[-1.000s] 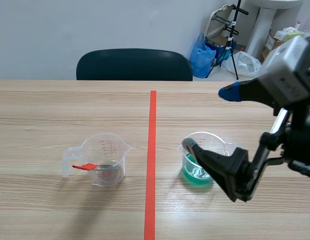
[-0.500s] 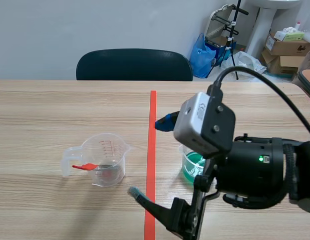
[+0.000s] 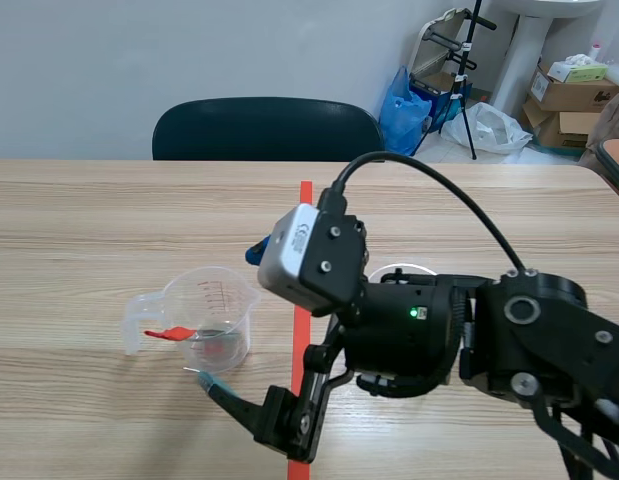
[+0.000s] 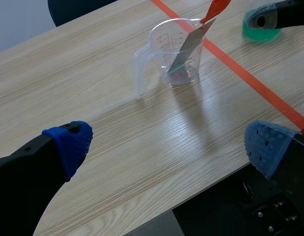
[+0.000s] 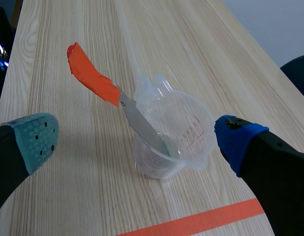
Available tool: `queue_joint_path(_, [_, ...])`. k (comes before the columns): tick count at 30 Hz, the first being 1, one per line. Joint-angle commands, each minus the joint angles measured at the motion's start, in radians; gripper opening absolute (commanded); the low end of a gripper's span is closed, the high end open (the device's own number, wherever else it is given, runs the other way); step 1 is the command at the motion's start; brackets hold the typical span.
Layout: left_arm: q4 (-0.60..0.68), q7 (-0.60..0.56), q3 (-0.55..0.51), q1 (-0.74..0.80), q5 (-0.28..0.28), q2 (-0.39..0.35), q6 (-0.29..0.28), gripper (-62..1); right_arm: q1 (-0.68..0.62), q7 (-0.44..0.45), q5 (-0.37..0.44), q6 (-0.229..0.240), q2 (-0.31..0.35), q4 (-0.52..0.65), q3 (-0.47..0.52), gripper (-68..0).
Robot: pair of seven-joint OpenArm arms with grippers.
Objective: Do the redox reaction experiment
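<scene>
My right gripper (image 5: 137, 142) has its fingers wide apart, one on each side of the clear cup (image 3: 217, 305). The cup stands on the table (image 3: 89, 230) beside the red tape line (image 3: 305, 215), with a red-handled tool (image 5: 93, 81) leaning in it. My left gripper (image 4: 169, 145) is spread wide too, holding nothing, with the cup ahead of it.

measuring cup (image 3: 211, 318) sitting lower left of frame, left of tape line (image 3: 305, 215) | spatula (image 3: 171, 333) leaning inside it | right gripper (image 3: 229, 315) hanging around the cup | second cup (image 3: 399, 272) peeking out right of line | chair (image 3: 269, 128) standing behind table (image 3: 79, 230), upper centre
</scene>
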Motion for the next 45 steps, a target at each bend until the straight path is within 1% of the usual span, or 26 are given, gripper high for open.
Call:
queue_joint_path(1, [0.016,-0.012,-0.003,0.001,-0.01,0.0,0.0,1.4,0.023,0.012,-0.005,-0.004,-0.018,0.0,-0.007,0.4])
queue_joint_path(5, [0.016,-0.012,-0.003,0.001,-0.01,0.0,0.0,1.4,0.047,0.012,-0.012,-0.004,-0.063,-0.041,-0.023,0.4])
queue_joint_path(8, [0.016,-0.012,-0.003,0.001,-0.01,-0.001,0.0,1.4,0.06,0.008,-0.015,-0.005,-0.086,-0.048,-0.027,0.4])
queue_joint_path(12, [0.016,-0.012,-0.003,0.001,-0.01,-0.001,0.0,1.4,0.074,0.007,-0.053,-0.008,-0.106,-0.048,-0.028,0.4])
queue_joint_path(26, [0.016,-0.012,-0.002,0.001,-0.01,-0.006,0.0,1.4,0.108,0.026,-0.053,-0.016,-0.114,-0.048,-0.028,0.4])
queue_joint_path(32, [0.016,-0.012,-0.002,0.001,-0.01,-0.006,0.0,1.4,0.108,0.059,-0.053,-0.016,-0.114,-0.048,-0.028,0.1])
queue_joint_path(33, [0.016,-0.012,-0.002,0.001,-0.01,-0.006,0.0,1.4,0.108,0.06,-0.053,-0.016,-0.114,-0.048,-0.028,-1.5])
queue_joint_path(34, [0.016,-0.012,-0.002,0.001,-0.01,-0.006,0.0,1.4,0.108,0.06,-0.053,-0.016,-0.114,-0.048,-0.028,-4.6])
queue_joint_path(38, [0.016,-0.011,-0.002,0.001,-0.01,-0.006,0.0,1.4,0.108,0.06,-0.053,-0.016,-0.114,-0.048,-0.028,-21.1])
queue_joint_path(41, [0.016,-0.012,-0.002,0.001,-0.01,-0.006,0.0,1.4,0.108,0.061,-0.053,-0.016,-0.114,-0.048,-0.028,-30.2])
queue_joint_path(43, [0.016,-0.012,-0.002,0.001,-0.01,-0.006,0.0,1.4,0.108,0.061,-0.053,-0.031,-0.114,-0.048,-0.027,-35.9])
queue_joint_path(45, [0.016,-0.012,-0.002,0.001,-0.01,-0.006,0.0,1.4,0.108,0.061,-0.053,-0.06,-0.114,-0.048,-0.025,-40.6])
